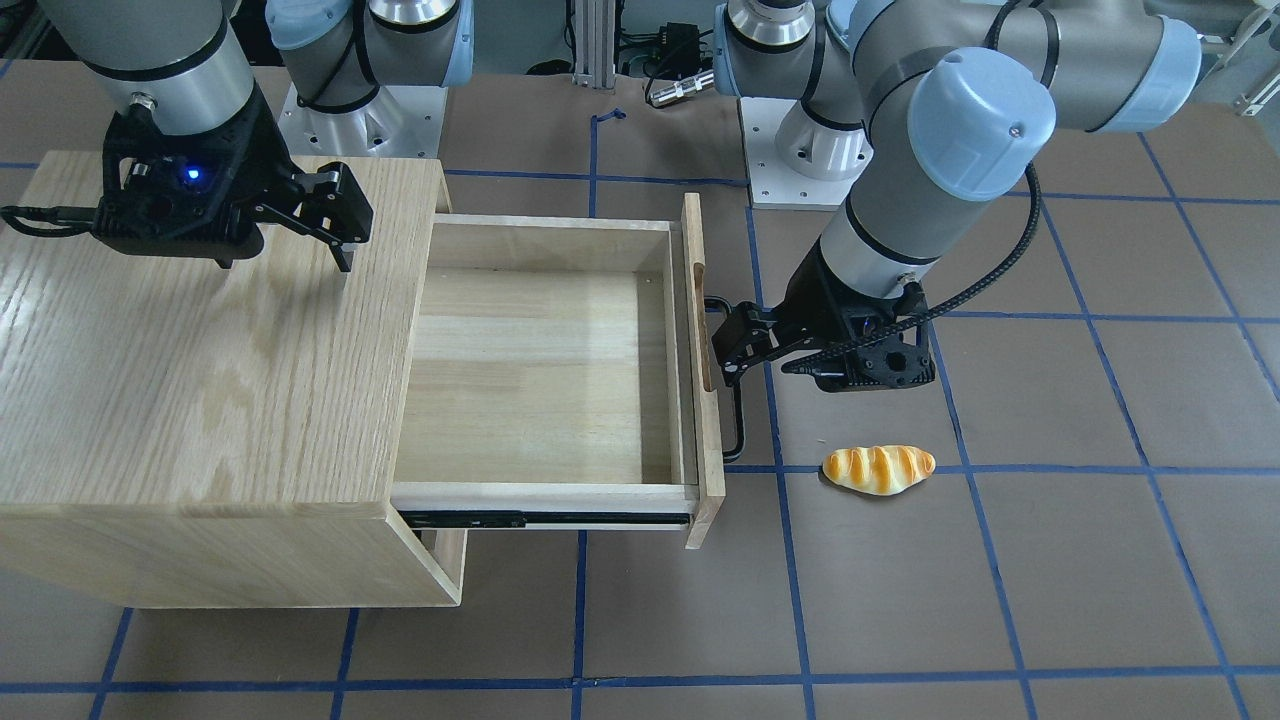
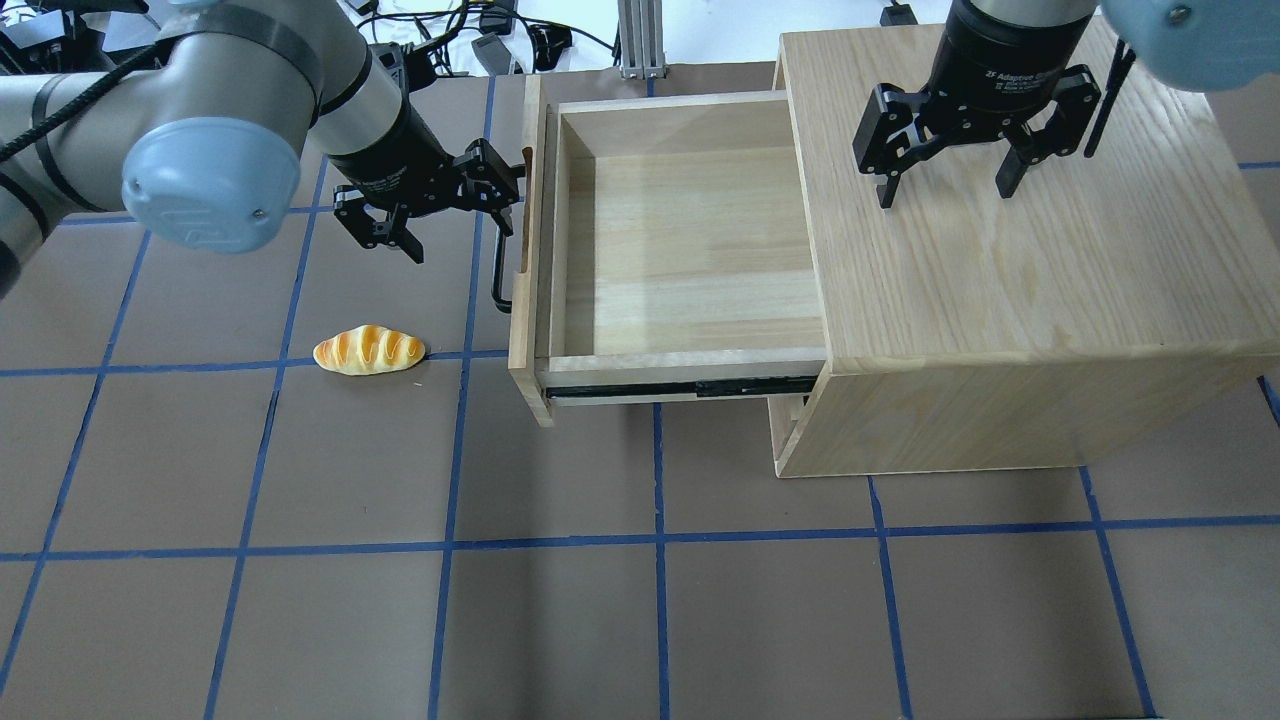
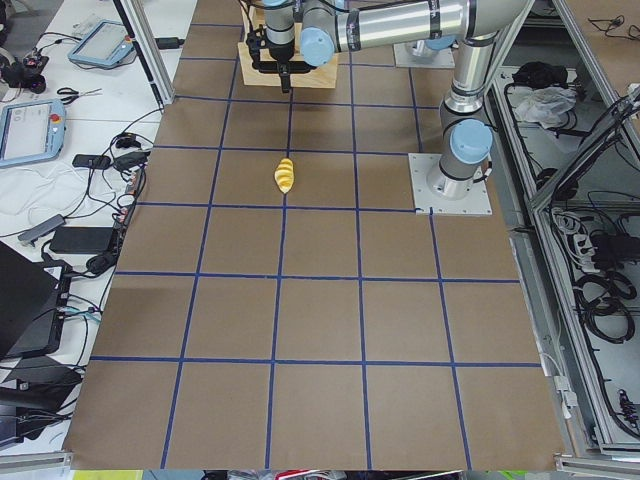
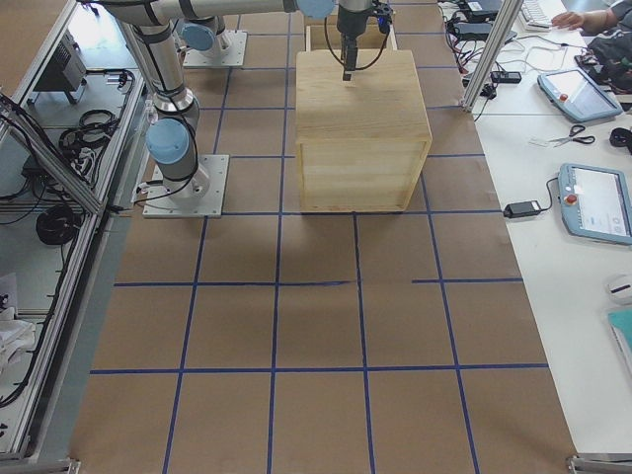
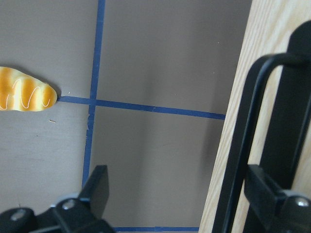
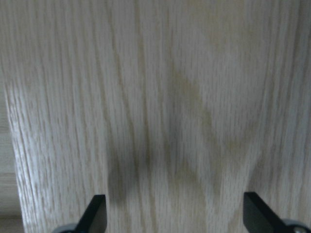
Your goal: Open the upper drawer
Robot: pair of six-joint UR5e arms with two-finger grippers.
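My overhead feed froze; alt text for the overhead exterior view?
The upper drawer stands pulled well out, empty. The open left hand is at its black handle; the open right hand is above the cabinet.

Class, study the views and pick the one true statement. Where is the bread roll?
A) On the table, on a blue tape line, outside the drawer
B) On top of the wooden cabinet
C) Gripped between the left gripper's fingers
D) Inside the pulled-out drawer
A: the bread roll lies on the table across a blue tape line, out beyond the front panel of the upper drawer.
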